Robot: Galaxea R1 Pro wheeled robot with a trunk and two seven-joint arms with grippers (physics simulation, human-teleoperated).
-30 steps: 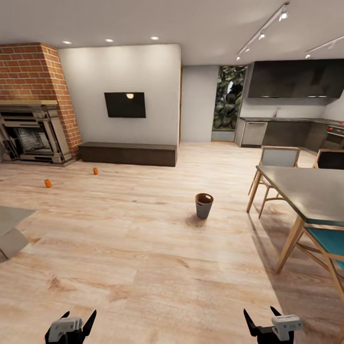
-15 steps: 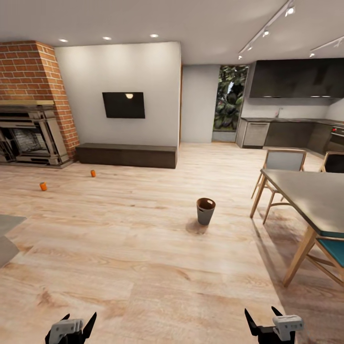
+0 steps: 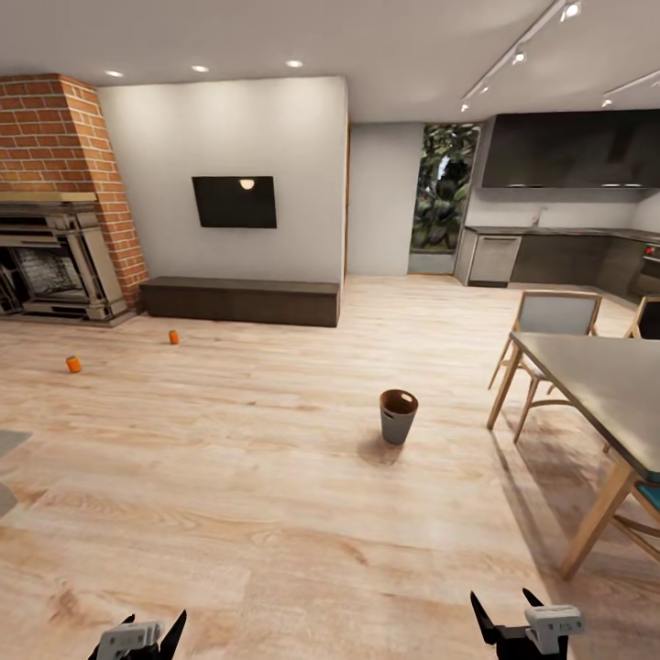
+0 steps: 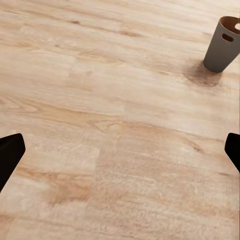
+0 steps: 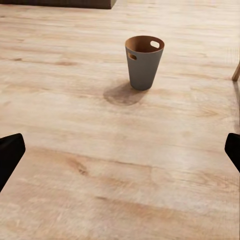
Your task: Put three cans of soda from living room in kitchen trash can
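Two orange soda cans stand on the wood floor far to the left, one near the fireplace and one in front of the low TV bench. The dark blue can is out of view. The grey trash can with its brown inside stands upright mid-floor, well ahead of me; it also appears in the wrist views. My left gripper and right gripper hang low at the head view's bottom edge, both open and empty, far from the cans.
A brick chimney with a fireplace is at the far left. A low dark bench sits under a wall TV. A dining table with chairs is to the right. Kitchen cabinets line the back right wall.
The whole view has shifted: the cans and fireplace slid left, the table and chairs slid right and lower, and the grey shape at the left edge nearly left view. Grippers unchanged.
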